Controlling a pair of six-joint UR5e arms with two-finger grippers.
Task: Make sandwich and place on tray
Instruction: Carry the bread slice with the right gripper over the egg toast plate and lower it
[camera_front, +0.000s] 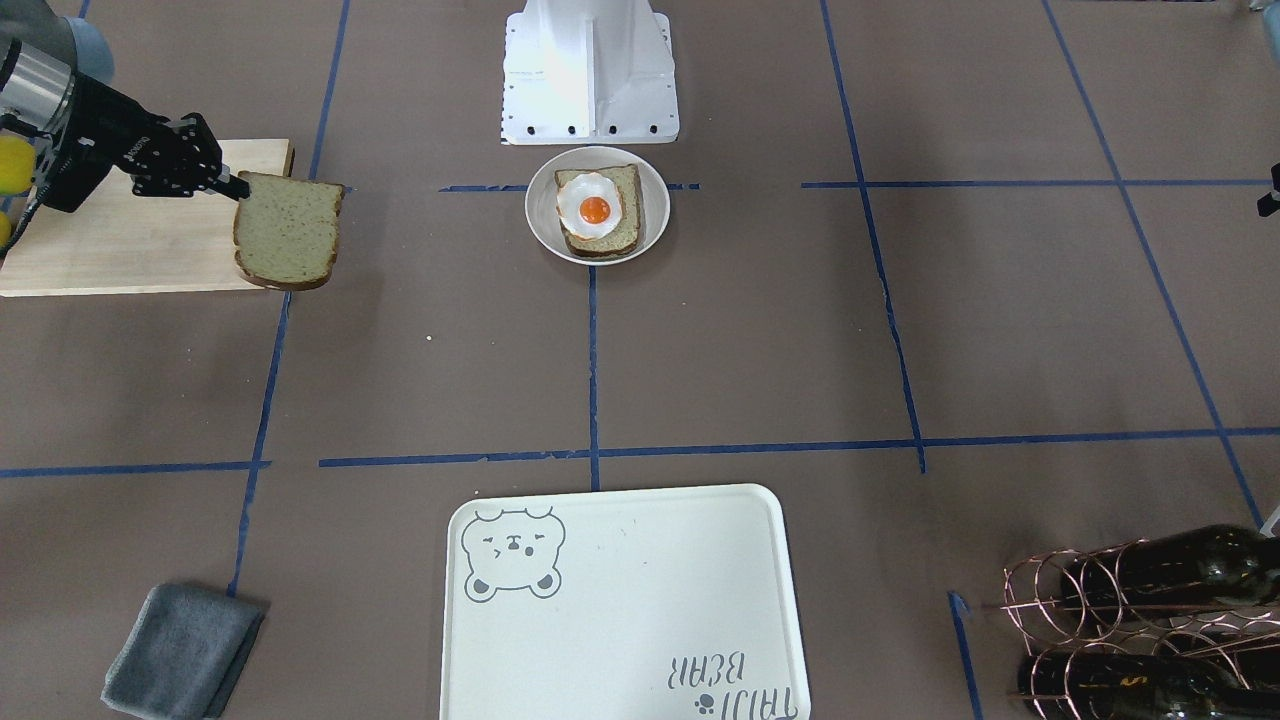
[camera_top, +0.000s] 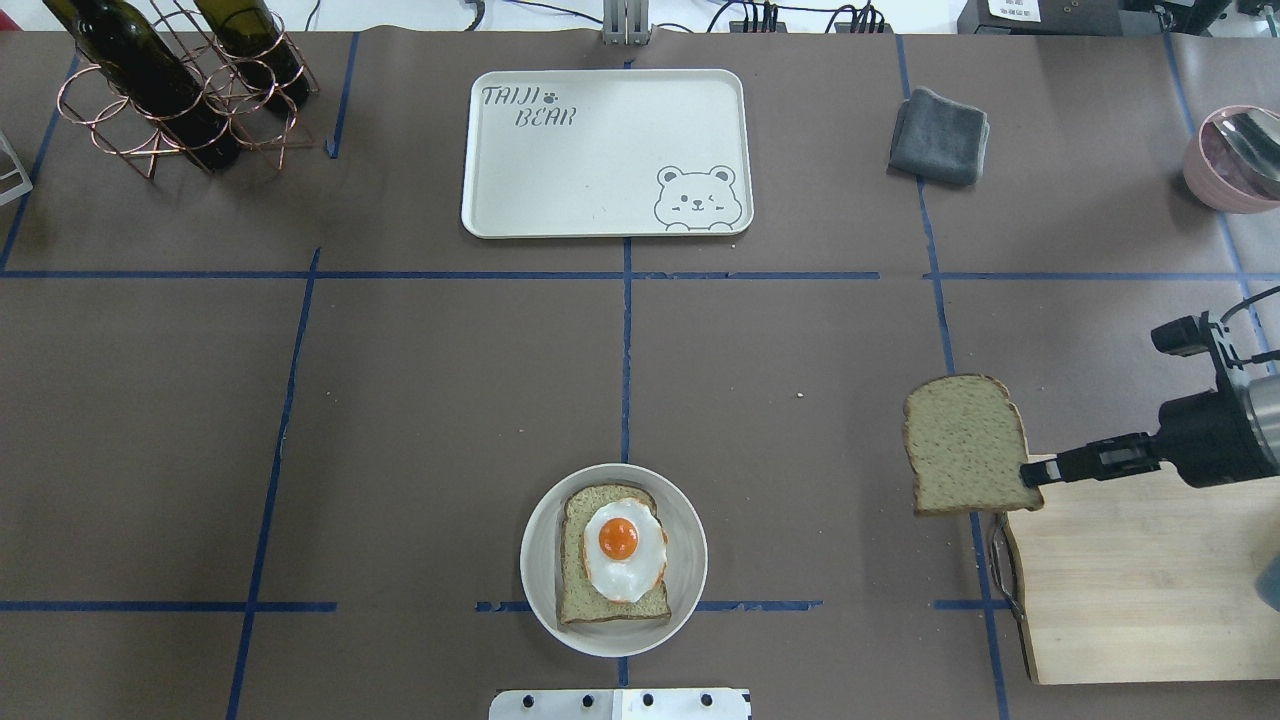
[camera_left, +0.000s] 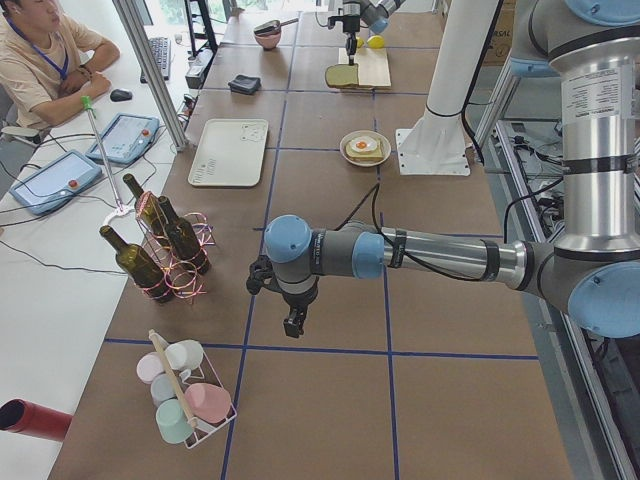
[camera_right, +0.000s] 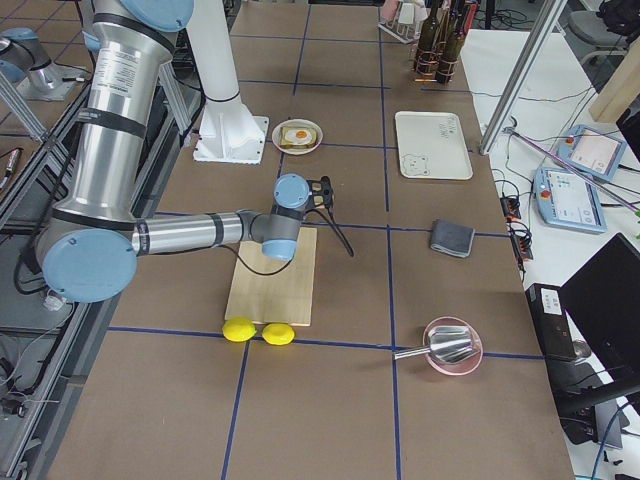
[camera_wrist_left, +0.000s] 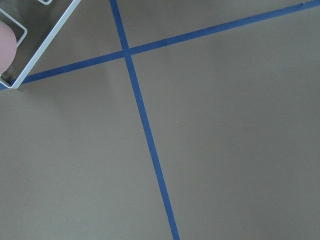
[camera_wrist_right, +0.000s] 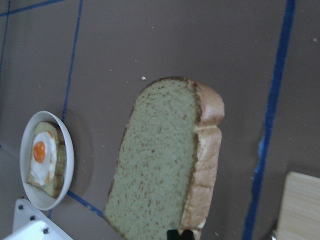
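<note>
From across the table (camera_front: 750, 350), we see the right claw (camera_front: 238, 188) clamped on one edge of a bread slice (camera_front: 290, 232), holding it at the corner of the wooden cutting board (camera_front: 120, 250). The lower slice (camera_front: 630, 215) lies on a white plate (camera_front: 537, 225) near the robot's base, with the fried egg (camera_front: 592, 210) on top of it, uncovered. The tray (camera_front: 640, 600) sits well apart at the operators' side. A folded grey cloth (camera_front: 180, 650) and a copper rack of wine bottles (camera_front: 1150, 620) flank it.

From overhead, the held slice juts past the board's corner over the brown table, with the claw's fingers pinching its board-side edge. A pink bowl (camera_top: 1215, 170) holding a spoon stands at the far right.

From the left end, the left claw (camera_left: 293, 325) hangs over the table near the bottle rack. We cannot tell here whether it is released or clenched.

From the right end, two lemons (camera_right: 258, 331) lie at the board's near edge.

The left wrist camera shows table, crossing blue tape (camera_wrist_left: 145, 130) and, at the upper left, the corner of a white wire rack with a pink cup.

The right wrist camera shows the speckled slice close up, its crust to the right, with the plate and egg beyond it at the lower left.
</note>
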